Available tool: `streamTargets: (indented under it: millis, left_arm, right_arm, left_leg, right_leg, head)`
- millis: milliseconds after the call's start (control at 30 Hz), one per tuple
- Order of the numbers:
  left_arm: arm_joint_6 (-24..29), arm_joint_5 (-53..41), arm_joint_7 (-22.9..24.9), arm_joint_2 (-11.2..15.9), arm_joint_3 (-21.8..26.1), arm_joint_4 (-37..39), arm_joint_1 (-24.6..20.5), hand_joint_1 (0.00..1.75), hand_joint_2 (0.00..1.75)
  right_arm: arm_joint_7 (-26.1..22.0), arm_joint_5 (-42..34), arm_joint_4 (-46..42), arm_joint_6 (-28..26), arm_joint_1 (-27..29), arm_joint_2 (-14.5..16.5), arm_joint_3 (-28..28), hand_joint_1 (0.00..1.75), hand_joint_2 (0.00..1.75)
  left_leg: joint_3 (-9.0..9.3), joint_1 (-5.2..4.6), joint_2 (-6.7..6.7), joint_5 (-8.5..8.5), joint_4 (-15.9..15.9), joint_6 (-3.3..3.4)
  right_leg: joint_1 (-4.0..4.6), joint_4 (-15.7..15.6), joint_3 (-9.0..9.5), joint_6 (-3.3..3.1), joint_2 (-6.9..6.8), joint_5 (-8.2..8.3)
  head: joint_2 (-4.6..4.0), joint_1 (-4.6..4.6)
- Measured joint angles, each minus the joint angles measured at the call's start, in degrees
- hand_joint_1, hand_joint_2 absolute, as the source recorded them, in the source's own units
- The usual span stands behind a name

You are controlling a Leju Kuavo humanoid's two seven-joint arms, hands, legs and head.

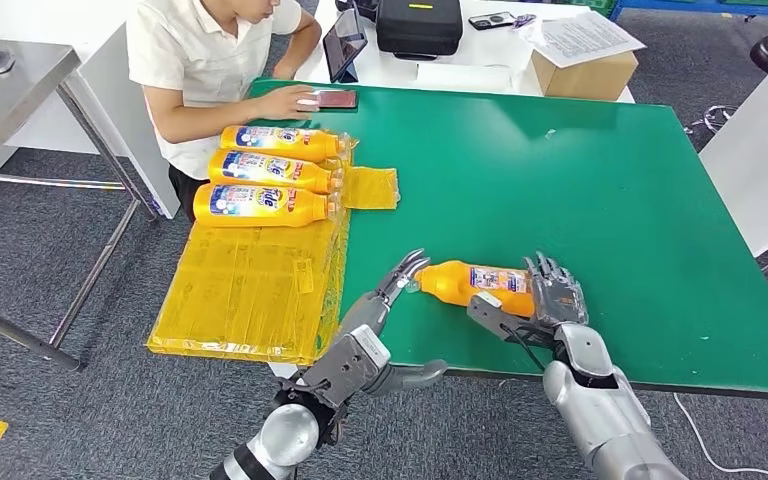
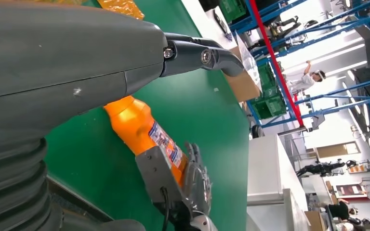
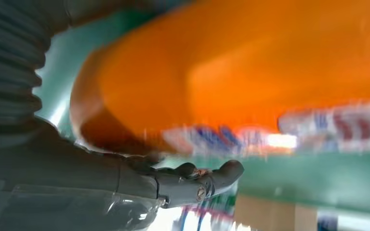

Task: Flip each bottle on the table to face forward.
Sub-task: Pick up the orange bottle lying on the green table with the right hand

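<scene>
- I have 1 orange bottle (image 1: 480, 284) lying on its side near the near edge of the green table (image 1: 600, 180), cap end pointing left.
- My right hand (image 1: 552, 298) is cupped around the bottle's base end, fingers over the far side and thumb on the near side; I judge it is gripping, though how firmly I cannot tell.
- My left hand (image 1: 392, 290) sits just beside the cap, fingers spread and holding nothing.
- 3 more bottles (image 1: 270, 172) lie in a row at the far left, on a yellow sheet (image 1: 250, 290), label side up; a person (image 1: 210, 60) sits just beyond them.
- Risk: the bottle lies close to the table's edge, so a slip during the roll could send it off the near side. A 1-ended grip may also let the cap end swing into my left fingers.
- The left wrist view shows the label (image 2: 166, 143) and the gap between my left fingertips and the bottle; the right wrist view is blurred, giving just orange plastic and part of the label above my fingers (image 3: 192, 180).
</scene>
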Motion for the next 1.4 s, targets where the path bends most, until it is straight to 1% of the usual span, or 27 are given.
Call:
streamTargets:
  millis: [100, 333, 400, 533, 600, 733, 833, 900, 967, 1067, 1167, 1233, 1300, 1400]
  left_arm:
    - [-0.2, 0.0, 0.1, 0.0, 0.0, 0.0, -0.3, 0.00, 1.75]
    - [-0.3, 0.0, 0.1, 0.0, 0.0, 0.0, -0.4, 0.00, 1.75]
    - [-0.4, 0.0, 0.0, 0.0, 0.0, 0.1, -0.5, 0.00, 1.75]
    - [-0.6, 0.7, -0.8, 0.0, 0.0, 0.7, -1.3, 0.00, 1.75]
    - [-0.4, 0.8, -1.4, 0.0, -0.1, 1.0, -1.6, 0.00, 1.75]
    - [0.5, 0.8, -2.4, 0.0, -0.1, 1.3, -1.9, 0.00, 1.75]
    - [2.4, 2.1, -4.3, -0.2, -0.1, 1.4, -1.8, 0.00, 1.75]
    - [4.3, 5.2, -6.2, -0.7, 0.4, 1.4, -1.5, 0.00, 1.75]
    - [6.1, 10.9, -8.0, -1.4, 1.7, 1.5, -0.6, 0.00, 1.75]
    - [7.3, 23.1, -9.2, -2.4, 4.6, 1.5, 1.3, 0.00, 1.75]
    - [7.3, 33.3, -9.0, -2.6, 7.9, 1.5, 3.7, 0.00, 1.75]
    - [6.9, 36.9, -8.6, -2.5, 9.5, 1.5, 5.3, 0.00, 1.75]
    - [6.4, 38.3, -8.5, -2.3, 10.4, 1.5, 6.5, 0.00, 1.75]
    - [5.4, 40.3, -7.9, -2.2, 11.4, 1.3, 7.8, 0.00, 1.75]
  right_arm:
    - [-2.2, -3.8, 1.1, 2.6, -1.0, -0.5, 0.0, 1.75, 1.75]
    - [-3.5, -5.6, 2.4, 3.6, -2.1, -0.9, -0.1, 1.75, 1.75]
    - [-5.5, -9.0, 2.8, 5.6, -2.3, -1.1, -0.3, 1.75, 1.75]
    - [-11.7, -18.6, 4.0, 11.3, -2.7, -1.9, -1.7, 1.75, 1.75]
    - [-13.7, -21.3, 4.4, 12.2, -2.5, -2.2, -2.2, 1.75, 1.75]
    - [-15.9, -25.1, 4.5, 12.6, -1.7, -2.4, -2.9, 1.75, 1.75]
    - [-18.8, -32.3, 4.1, 15.5, -0.6, -2.4, -4.1, 1.75, 1.75]
    - [-20.9, -37.9, 2.9, 17.9, 0.9, -2.0, -5.3, 1.75, 1.75]
    - [-22.1, -42.5, 0.2, 18.8, 3.3, -1.4, -6.3, 1.75, 1.75]
    - [-22.8, -48.0, -5.8, 18.1, 7.6, -0.1, -7.0, 1.75, 1.75]
    - [-23.6, -53.0, -12.8, 16.0, 12.2, 2.0, -7.1, 1.75, 1.75]
    - [-24.1, -55.7, -17.7, 14.2, 14.9, 3.7, -6.9, 1.75, 1.75]
    - [-24.1, -57.3, -21.7, 12.7, 16.8, 5.2, -6.4, 1.75, 1.75]
    - [-24.3, -58.7, -26.3, 11.6, 18.7, 6.7, -5.3, 1.75, 1.75]
  left_leg:
    - [0.21, 0.00, 0.01, -0.01, 0.0, 0.01]
    - [0.35, 0.01, 0.00, -0.01, 0.0, 0.01]
    - [0.39, 0.02, 0.02, -0.01, 0.0, 0.00]
    - [0.60, 0.02, 0.16, -0.11, 0.0, -0.03]
    - [0.73, 0.01, 0.28, -0.18, 0.0, -0.06]
    - [0.95, 0.03, 0.34, -0.21, 0.0, -0.09]
    - [1.05, 0.05, 0.34, -0.25, 0.0, -0.13]
    - [1.03, 0.06, 0.35, -0.24, 0.0, -0.13]
    - [1.00, 0.06, 0.34, -0.23, 0.0, -0.13]
    - [0.86, 0.06, 0.33, -0.23, 0.0, -0.13]
    - [0.53, 0.07, 0.31, -0.19, 0.0, -0.13]
    - [0.28, 0.07, 0.27, -0.15, 0.0, -0.13]
    - [0.12, 0.07, 0.24, -0.14, 0.0, -0.13]
    - [0.00, 0.06, 0.10, -0.14, 0.0, -0.13]
  right_leg:
    - [0.00, 0.0, 0.17, 0.00, 0.00, 0.00]
    - [0.01, 0.0, 0.31, 0.00, 0.00, 0.00]
    - [0.02, 0.0, 0.33, 0.00, 0.02, -0.01]
    - [0.02, 0.0, 0.45, -0.01, 0.12, -0.01]
    - [0.02, 0.0, 0.50, -0.01, 0.21, -0.01]
    - [0.03, -0.1, 0.45, -0.03, 0.26, -0.03]
    - [0.07, 0.0, 0.59, -0.06, 0.27, -0.04]
    - [0.07, 0.0, 0.77, -0.06, 0.28, -0.03]
    - [0.07, 0.0, 0.81, -0.06, 0.27, -0.02]
    - [0.07, 0.0, 0.73, -0.05, 0.27, -0.03]
    - [0.08, 0.0, 0.44, -0.06, 0.26, -0.04]
    - [0.08, 0.1, 0.21, -0.06, 0.24, -0.04]
    - [0.07, 0.1, 0.06, -0.06, 0.23, -0.05]
    - [0.04, 0.1, -0.01, -0.06, 0.16, -0.06]
  head:
    - [0.00, 0.01]
    - [0.00, 0.00]
    - [0.00, 0.00]
    - [0.00, 0.02]
    - [0.00, 0.01]
    - [0.00, 0.01]
    - [0.00, 0.02]
    - [0.00, 0.02]
    - [0.00, 0.01]
    - [0.00, -0.01]
    - [0.00, -0.02]
    - [0.00, -0.01]
    - [0.00, -0.02]
    - [0.00, -0.01]
